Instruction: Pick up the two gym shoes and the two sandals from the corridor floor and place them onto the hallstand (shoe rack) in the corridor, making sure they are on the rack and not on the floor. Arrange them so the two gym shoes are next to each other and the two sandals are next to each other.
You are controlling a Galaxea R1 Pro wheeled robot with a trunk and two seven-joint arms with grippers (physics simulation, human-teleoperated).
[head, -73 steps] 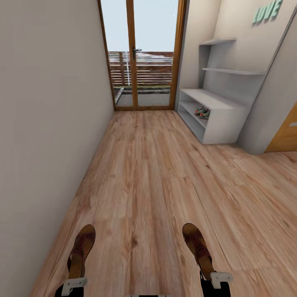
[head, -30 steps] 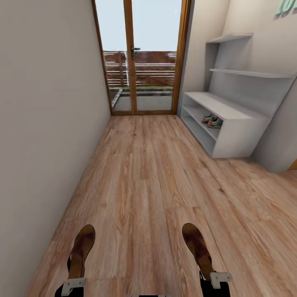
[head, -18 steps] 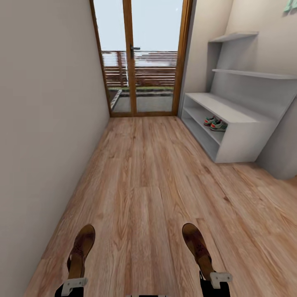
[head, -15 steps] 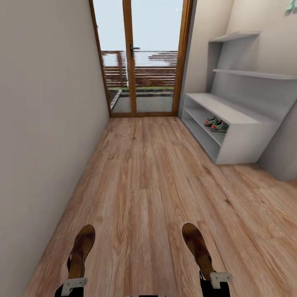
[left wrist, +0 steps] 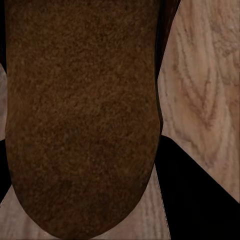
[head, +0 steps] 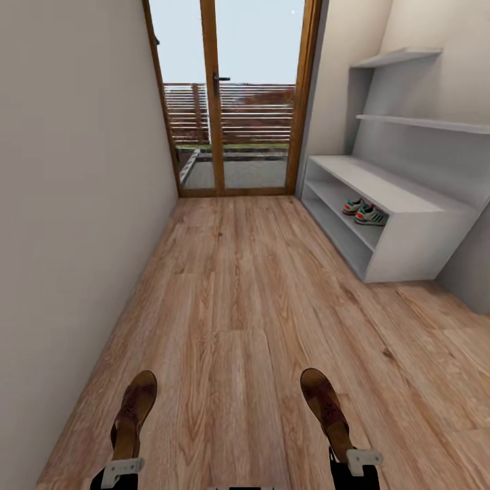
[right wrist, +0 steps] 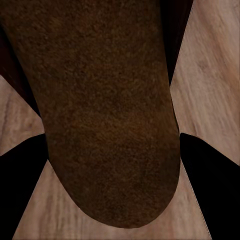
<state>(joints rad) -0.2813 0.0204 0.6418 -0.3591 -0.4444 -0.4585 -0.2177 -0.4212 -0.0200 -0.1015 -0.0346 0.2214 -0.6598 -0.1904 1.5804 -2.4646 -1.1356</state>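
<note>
Two dark brown sandals hang above the corridor floor (head: pixel 238 299), one in each gripper. My left gripper (head: pixel 124 459) is shut on the heel of the left sandal (head: pixel 134 411), whose brown sole (left wrist: pixel 82 115) is close up in the left wrist view. My right gripper (head: pixel 344 454) is shut on the heel of the right sandal (head: pixel 325 405), and its sole (right wrist: pixel 107 110) looms in the right wrist view. Ahead on the right stands the pale grey hallstand (head: pixel 408 235). Both gym shoes (head: pixel 367 211) sit side by side on its open shelf under the bench top.
A glazed wooden door (head: pixel 231 102) closes the far end of the corridor. A plain wall (head: pixel 68 204) runs along the left. Floating shelves (head: pixel 422 122) hang above the hallstand. Open plank floor lies between me and the rack.
The whole view has shifted as the camera moved forward down the corridor, so the hallstand and door look larger and nearer. Both sandals stay held the same way in the grippers.
</note>
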